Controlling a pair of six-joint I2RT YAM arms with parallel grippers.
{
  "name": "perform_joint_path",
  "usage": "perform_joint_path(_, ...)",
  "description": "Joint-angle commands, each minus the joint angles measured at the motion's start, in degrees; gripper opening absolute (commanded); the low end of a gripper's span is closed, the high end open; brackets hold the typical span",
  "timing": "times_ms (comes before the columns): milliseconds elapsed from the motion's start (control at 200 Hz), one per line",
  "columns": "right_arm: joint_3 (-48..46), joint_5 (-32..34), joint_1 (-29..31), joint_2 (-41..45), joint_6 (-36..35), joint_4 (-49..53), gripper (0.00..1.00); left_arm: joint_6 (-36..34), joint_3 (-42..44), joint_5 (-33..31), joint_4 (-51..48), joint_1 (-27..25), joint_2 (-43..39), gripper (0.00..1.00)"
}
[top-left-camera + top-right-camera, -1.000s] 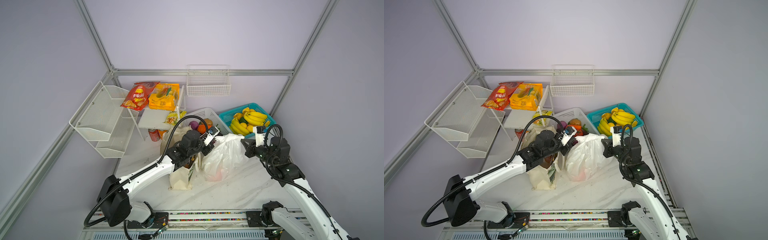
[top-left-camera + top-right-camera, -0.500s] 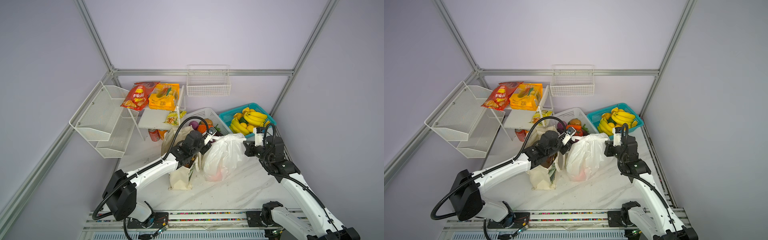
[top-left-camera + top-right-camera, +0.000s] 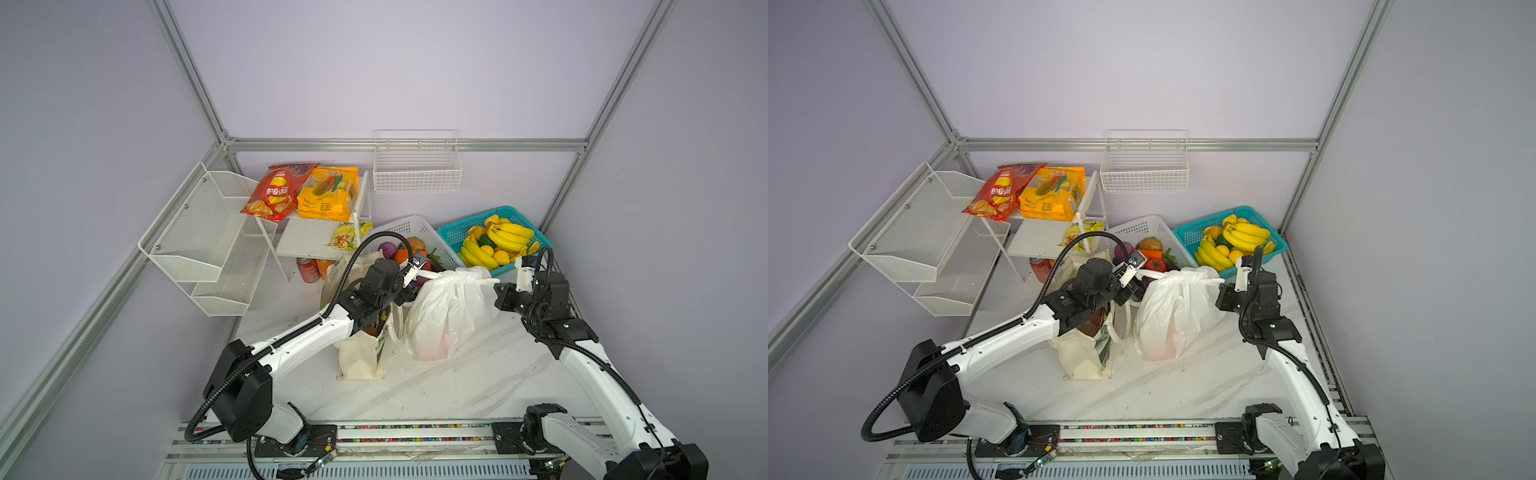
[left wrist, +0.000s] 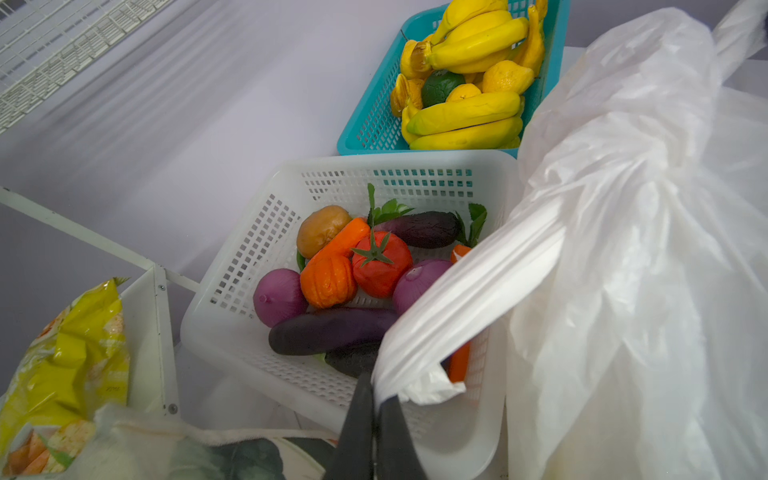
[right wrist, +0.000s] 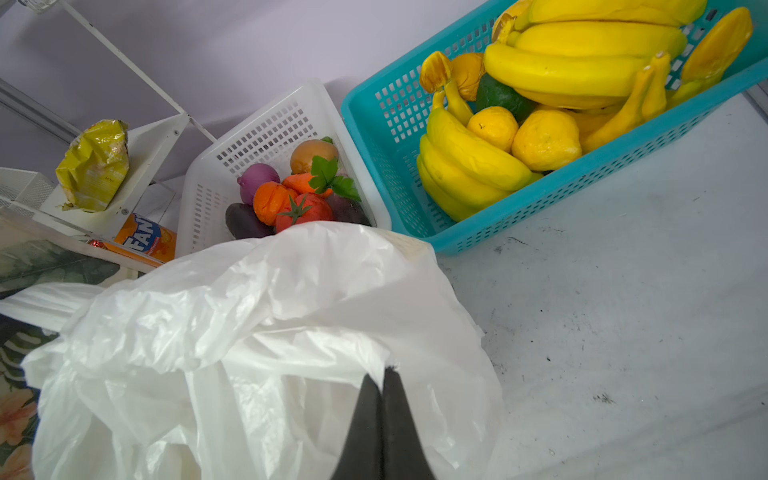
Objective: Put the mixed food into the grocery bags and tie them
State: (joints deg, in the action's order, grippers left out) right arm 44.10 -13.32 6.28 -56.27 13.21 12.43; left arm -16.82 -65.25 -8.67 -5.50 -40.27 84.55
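At wrist level, unclear from above — left hand (image 4: 376,392), right hand (image 5: 379,374), each tight on plastic bag (image 5: 249,316).

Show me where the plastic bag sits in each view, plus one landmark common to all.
Top view: plastic bag mid-picture, in front of the teal basket.
Top view: plastic bag mid-picture likewise.
Left wrist: plastic bag close up, overlapping the white basket.
Right wrist: plastic bag close up, nearest the camera.
Shared landmark: teal basket, behind the bag in all four.
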Motion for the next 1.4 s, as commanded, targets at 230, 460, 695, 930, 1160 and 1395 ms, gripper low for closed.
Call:
perform_joint_path(230,-2.53,-9.18,-1.71,1.96,-1.11,-6.76,0.00,-8.71,-0.12,16.02,2.95,2.74,-4.27,0.29)
perform_joint_path(460,-2.47,-10.42,-1.73,0.94,-1.13,-7.30,0.00,-18.45,-4.74,15.89,-2.88,2.76,-1.06,0.47)
perform_joint_path(695,-1.65,-9.49,-1.71,1.86,-1.28,-6.95,0.00,-30.49,-13.15,11.72,-10.47,2.61,3.51,0.58)
perform_joint_path(930,-1.37,-10.32,-1.64,1.03,-1.26,-7.55,0.00,-37.76,-18.12,9.22,-12.83,2.48,8.46,0.59)
perform_joint_path(1160,-0.72,-10.16,-1.69,1.64,-0.91,-7.25,0.00,-41.47,-22.65,9.61,-14.99,2.30,12.85,0.47)
perform_joint_path(1395,-1.43,-10.90,-1.67,2.12,-0.62,-7.71,0.30,-40.58,-23.08,10.60,-14.98,2.21,13.87,0.20)
